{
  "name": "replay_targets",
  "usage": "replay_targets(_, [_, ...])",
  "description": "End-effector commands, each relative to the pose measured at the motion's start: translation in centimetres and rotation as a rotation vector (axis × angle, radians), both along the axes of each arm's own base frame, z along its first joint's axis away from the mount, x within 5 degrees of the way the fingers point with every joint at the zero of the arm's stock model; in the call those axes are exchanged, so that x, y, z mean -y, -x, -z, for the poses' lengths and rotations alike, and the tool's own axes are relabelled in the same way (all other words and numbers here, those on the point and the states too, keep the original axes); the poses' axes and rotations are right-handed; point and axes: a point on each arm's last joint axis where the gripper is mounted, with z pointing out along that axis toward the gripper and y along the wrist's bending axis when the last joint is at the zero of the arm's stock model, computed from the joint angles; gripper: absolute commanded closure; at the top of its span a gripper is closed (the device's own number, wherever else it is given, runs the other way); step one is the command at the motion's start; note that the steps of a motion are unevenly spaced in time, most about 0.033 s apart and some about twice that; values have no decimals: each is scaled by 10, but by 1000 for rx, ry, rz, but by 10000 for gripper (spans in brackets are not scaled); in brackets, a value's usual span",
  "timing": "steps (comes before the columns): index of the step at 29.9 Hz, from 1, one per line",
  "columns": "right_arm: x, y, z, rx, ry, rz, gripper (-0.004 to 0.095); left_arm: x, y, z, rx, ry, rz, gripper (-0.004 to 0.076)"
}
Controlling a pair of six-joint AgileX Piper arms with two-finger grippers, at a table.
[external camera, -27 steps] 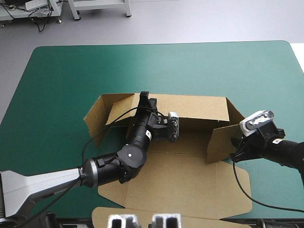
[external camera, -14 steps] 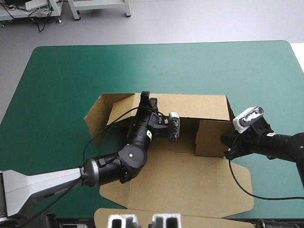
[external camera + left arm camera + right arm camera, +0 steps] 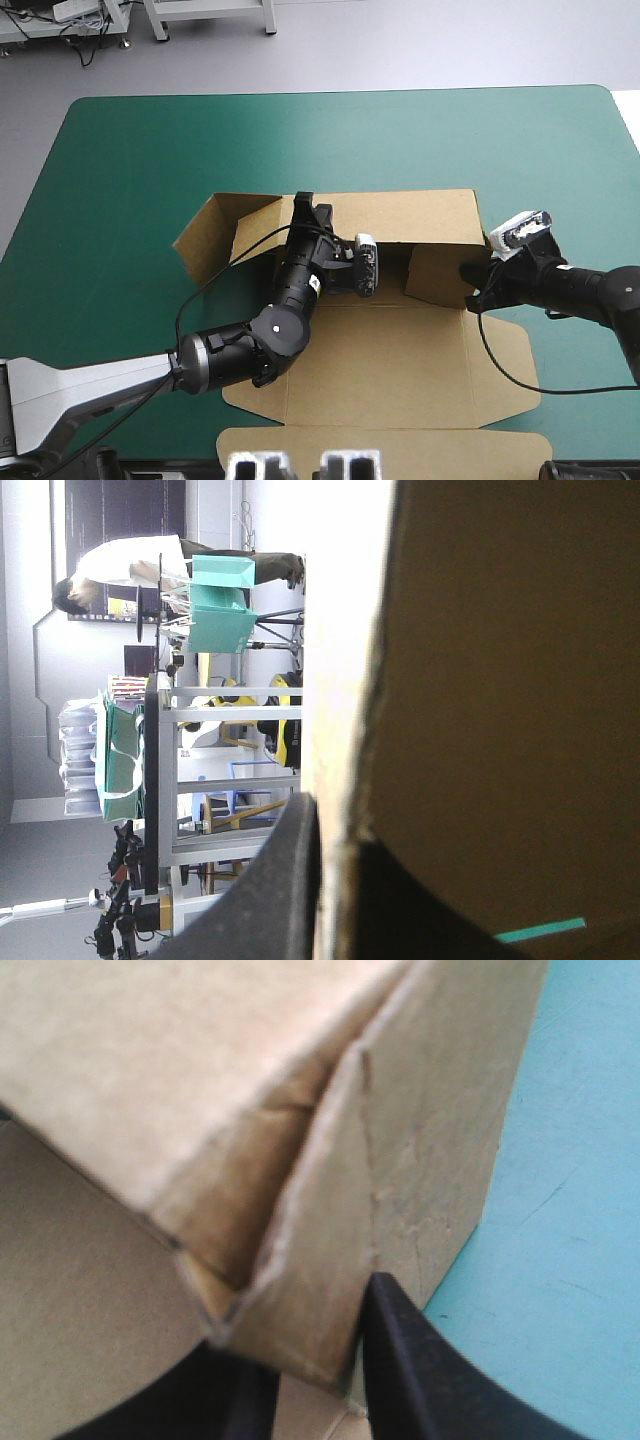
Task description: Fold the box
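Observation:
The brown box [image 3: 400, 360] lies open in the middle of the teal-green table, its base flat and its far wall [image 3: 400, 215] raised. My left gripper [image 3: 305, 206] reaches over the base and is shut on the top edge of that wall. In the left wrist view the board edge [image 3: 345, 730] runs up between the fingers of that gripper [image 3: 338, 830]. My right gripper [image 3: 473, 291] is closing on the right side flap [image 3: 435, 272], which stands folded inward beside the far wall. The right wrist view shows this gripper's fingers, still partly open, around the flap's corner [image 3: 330, 1210].
The box's left side flap [image 3: 205, 235] splays outward on the cover. A long lid flap [image 3: 380, 450] lies flat at the table's near edge. Bare teal-green cover [image 3: 330, 140] stretches beyond the far wall and to the right of the box [image 3: 590, 220].
My right gripper has moved left and toward the far wall, swinging the right side flap inward until it stands upright. The flat base and lid slid slightly. The left gripper kept its grip.

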Motion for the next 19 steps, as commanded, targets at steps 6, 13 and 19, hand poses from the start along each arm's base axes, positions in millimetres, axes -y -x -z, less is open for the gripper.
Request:
replay_targets(6, [1, -15, -18, 115, -122, 117, 906, 3, 4, -21, 55, 52, 64, 734])
replay_targets(13, [-2, -13, -18, 124, -116, 55, 908, 5, 5, -23, 82, 44, 89, 734])
replay_targets(19, [-4, -12, -19, 132, -117, 25, 908, 7, 4, -29, 112, 90, 99, 734])
